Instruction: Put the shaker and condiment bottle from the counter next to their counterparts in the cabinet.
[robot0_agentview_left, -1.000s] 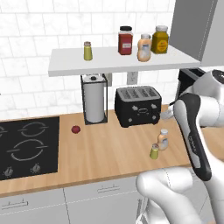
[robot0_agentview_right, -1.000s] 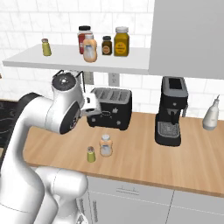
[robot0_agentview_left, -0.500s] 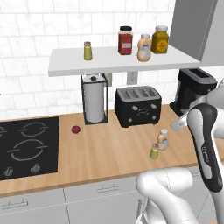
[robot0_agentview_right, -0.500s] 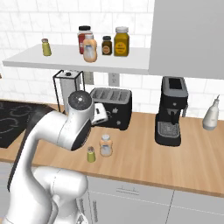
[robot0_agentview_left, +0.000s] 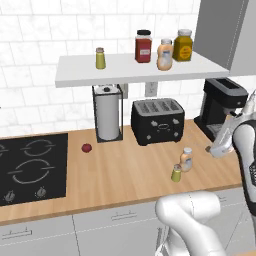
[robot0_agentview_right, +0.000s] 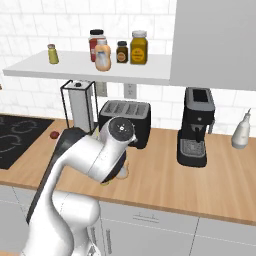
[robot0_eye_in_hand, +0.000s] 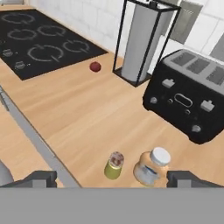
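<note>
The arm has swung right across the right base view over the last second, and the hand (robot0_eye_in_hand: 112, 178) now hangs above the front of the bench (robot0_agentview_left: 125, 175) with its fingers spread wide and nothing between them. In the hand view the shaker (robot0_eye_in_hand: 114, 165) and the condiment bottle (robot0_eye_in_hand: 152, 166) stand just beside each other at the lower middle of the frame, right above the gap between the fingertips. In the left base view both stand at the lower right, the shaker (robot0_agentview_left: 176, 173) a little nearer the bench edge than the bottle (robot0_agentview_left: 186, 159), neither moved. The cabinet shelf (robot0_agentview_left: 130, 71) at the upper middle carries the matching shaker (robot0_agentview_left: 100, 58) on the left and the fatter peach bottle (robot0_agentview_left: 164, 54) on the right. The swing seems to have lined the hand up for a first pick; nothing is lifted yet.
</note>
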